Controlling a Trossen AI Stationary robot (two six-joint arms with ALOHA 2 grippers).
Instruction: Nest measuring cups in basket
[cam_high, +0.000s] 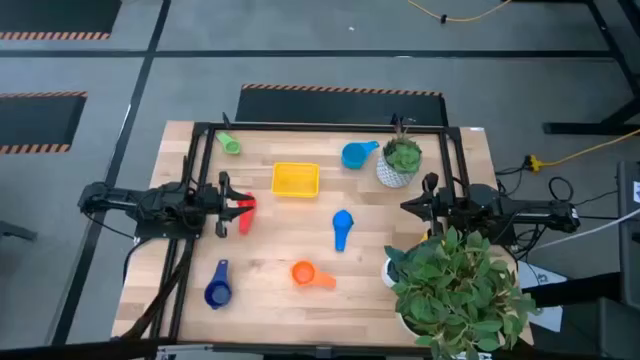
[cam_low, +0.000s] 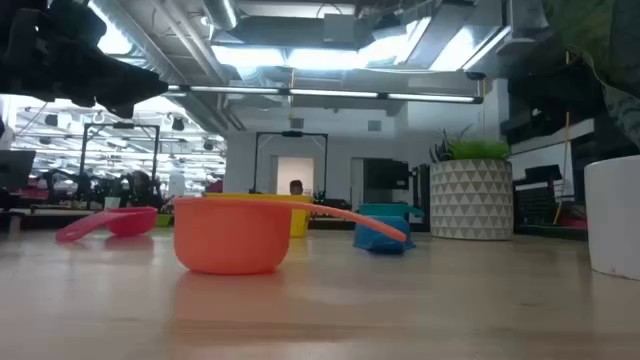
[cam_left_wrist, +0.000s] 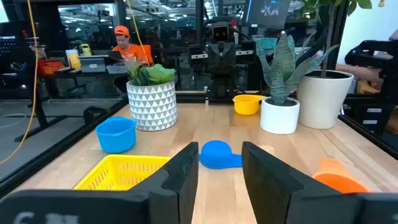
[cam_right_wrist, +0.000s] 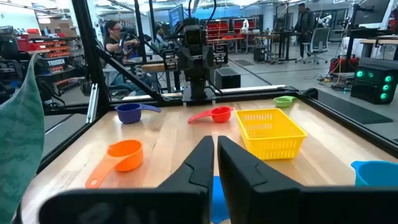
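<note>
The yellow basket (cam_high: 295, 180) stands on the table at the far middle, with nothing in it. Around it lie the measuring cups: green (cam_high: 230, 144), light blue (cam_high: 356, 154), blue (cam_high: 342, 228), orange (cam_high: 308, 274), dark blue (cam_high: 218, 287) and red (cam_high: 243, 212). All but the upside-down blue one rest on the wood on their bowls. My left gripper (cam_high: 228, 205) hovers open at the left, above the table, with the red cup just past its fingertips and nothing between its fingers (cam_left_wrist: 186, 171). My right gripper (cam_high: 428, 200) is shut at the right, above the table, holding nothing.
A white patterned plant pot (cam_high: 400, 162) stands next to the light blue cup. A big leafy plant (cam_high: 455, 290) and a small white pot (cam_high: 392, 272) fill the near right corner. A black frame (cam_high: 300, 127) runs along the far edge. Bare wood lies in front of the basket.
</note>
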